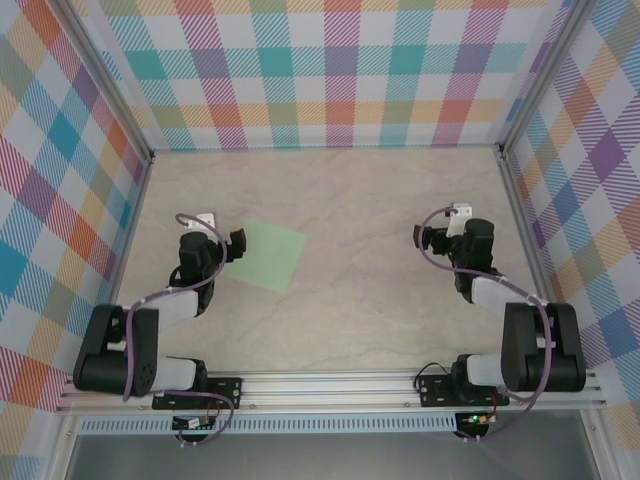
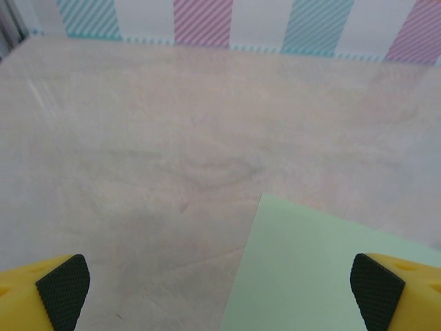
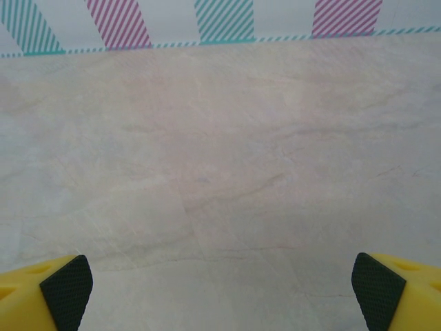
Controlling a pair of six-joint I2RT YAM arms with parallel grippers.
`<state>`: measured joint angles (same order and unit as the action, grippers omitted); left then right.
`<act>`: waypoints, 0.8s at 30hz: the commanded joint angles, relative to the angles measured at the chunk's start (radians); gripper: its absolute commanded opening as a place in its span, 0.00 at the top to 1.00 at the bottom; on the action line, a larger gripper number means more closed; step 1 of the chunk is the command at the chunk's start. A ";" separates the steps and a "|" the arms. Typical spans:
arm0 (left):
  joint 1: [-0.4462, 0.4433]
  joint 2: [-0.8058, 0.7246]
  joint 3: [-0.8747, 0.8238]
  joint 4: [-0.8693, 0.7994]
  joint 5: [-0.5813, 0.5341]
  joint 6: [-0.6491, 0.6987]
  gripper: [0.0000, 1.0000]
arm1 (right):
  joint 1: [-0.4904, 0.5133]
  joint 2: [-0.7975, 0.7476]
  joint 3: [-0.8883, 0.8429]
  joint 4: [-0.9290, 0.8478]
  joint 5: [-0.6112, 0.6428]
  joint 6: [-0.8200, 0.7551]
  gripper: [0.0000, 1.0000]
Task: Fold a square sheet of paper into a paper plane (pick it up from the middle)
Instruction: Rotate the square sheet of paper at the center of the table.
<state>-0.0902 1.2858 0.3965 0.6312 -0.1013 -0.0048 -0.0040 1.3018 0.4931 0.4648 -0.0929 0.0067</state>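
Top view, edges: the square sheet of paper [image 1: 268, 254] lies flat, cornerwise, left of centre on the table [image 1: 380, 190], with open surface to its right and checked walls [image 1: 330, 70] on three sides.
Top view, arms: both are folded low. The left gripper [image 1: 236, 241] is at the sheet's left edge, and the right gripper [image 1: 421, 236] is well apart from it.
Left wrist: jaws wide, holding nothing, with the sheet's corner reaching between the fingers [image 2: 375, 296].
Right wrist: jaws wide over bare table.

1. a pale, marble-veined counter [image 1: 380, 300] forms the floor of the enclosure.
2. pastel plaid covers the back wall [image 1: 330, 70], left wall [image 1: 50, 200] and right wall [image 1: 590, 200].
3. slanted metal posts [image 1: 105, 80] mark the back corners.
4. an aluminium rail [image 1: 330, 385] runs along the near edge.
5. the light is soft and even.
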 commanded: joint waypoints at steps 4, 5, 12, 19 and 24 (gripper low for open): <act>0.018 -0.274 0.007 -0.275 -0.007 -0.096 0.00 | 0.006 -0.130 0.126 -0.470 -0.010 0.120 0.00; 0.018 -0.319 0.018 -0.321 -0.011 -0.109 0.00 | 0.006 -0.144 0.149 -0.532 -0.007 0.156 0.00; 0.018 -0.486 0.172 -0.694 0.005 -0.232 0.00 | 0.005 -0.224 0.267 -0.863 -0.006 0.360 0.00; 0.017 -0.458 0.308 -0.975 0.118 -0.294 0.00 | 0.005 -0.285 0.211 -0.932 -0.207 0.406 0.00; 0.018 -0.509 0.283 -1.035 0.077 -0.389 0.00 | 0.004 -0.311 0.155 -0.910 -0.379 0.440 0.00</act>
<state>-0.0895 0.8135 0.6865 -0.3096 -0.0372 -0.3279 -0.0029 1.0103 0.6689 -0.4149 -0.3271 0.4057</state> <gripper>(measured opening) 0.999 0.996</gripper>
